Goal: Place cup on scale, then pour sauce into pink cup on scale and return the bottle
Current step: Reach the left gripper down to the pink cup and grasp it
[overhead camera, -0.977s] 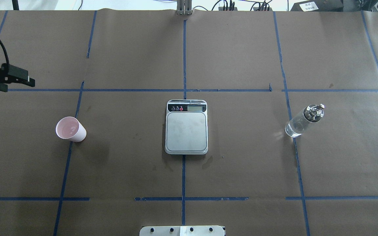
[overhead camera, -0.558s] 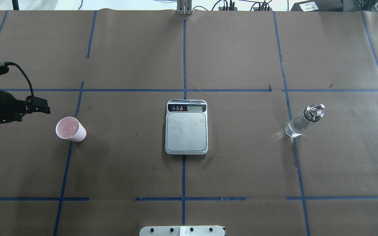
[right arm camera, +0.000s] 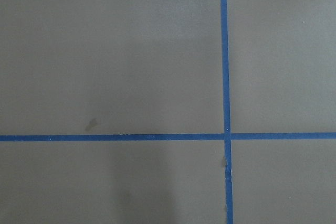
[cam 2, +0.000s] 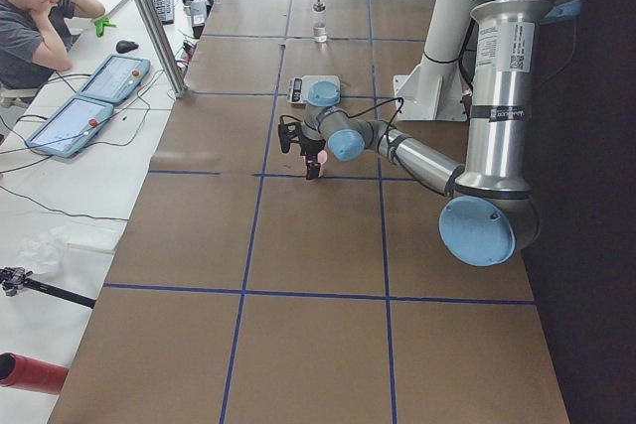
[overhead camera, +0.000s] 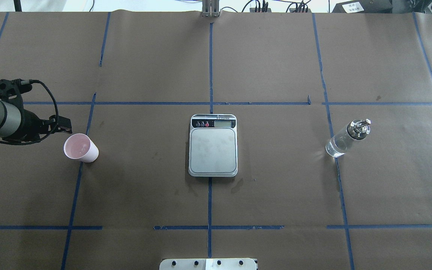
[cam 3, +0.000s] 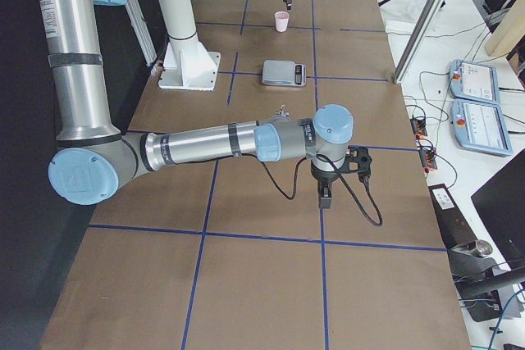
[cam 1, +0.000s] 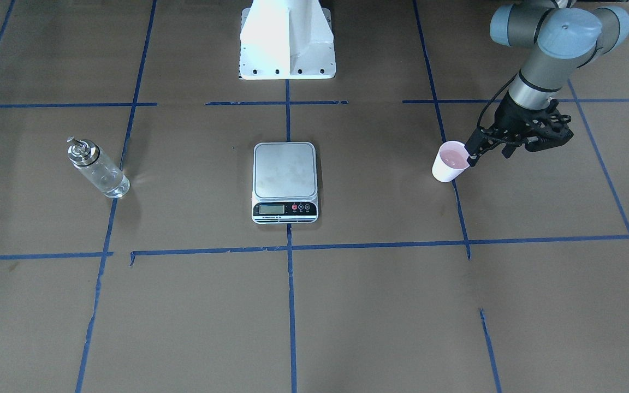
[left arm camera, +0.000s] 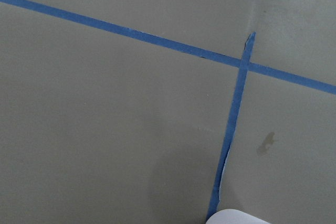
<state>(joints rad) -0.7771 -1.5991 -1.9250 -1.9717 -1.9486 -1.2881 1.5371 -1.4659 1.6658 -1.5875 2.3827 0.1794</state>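
- Jaws open on the left gripper (overhead camera: 67, 129), just beside the cup (overhead camera: 81, 147), and unreadable on the right gripper (cam 3: 324, 197).
- Cup upright, mouth up.
- Bottle (overhead camera: 345, 139) upright, long axis vertical.

Left end effector (overhead camera: 67, 129) low and angled down; right end effector (cam 3: 325, 199) straight down.

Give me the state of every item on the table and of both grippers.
Cup: upright on the table, off the scale, not gripped.
Scale: platform bare.
Bottle: upright, standing alone, untouched.
Left gripper: close by the cup, holding nothing; open.
Right gripper: over bare table, holding nothing; cannot tell whether it is open or shut.
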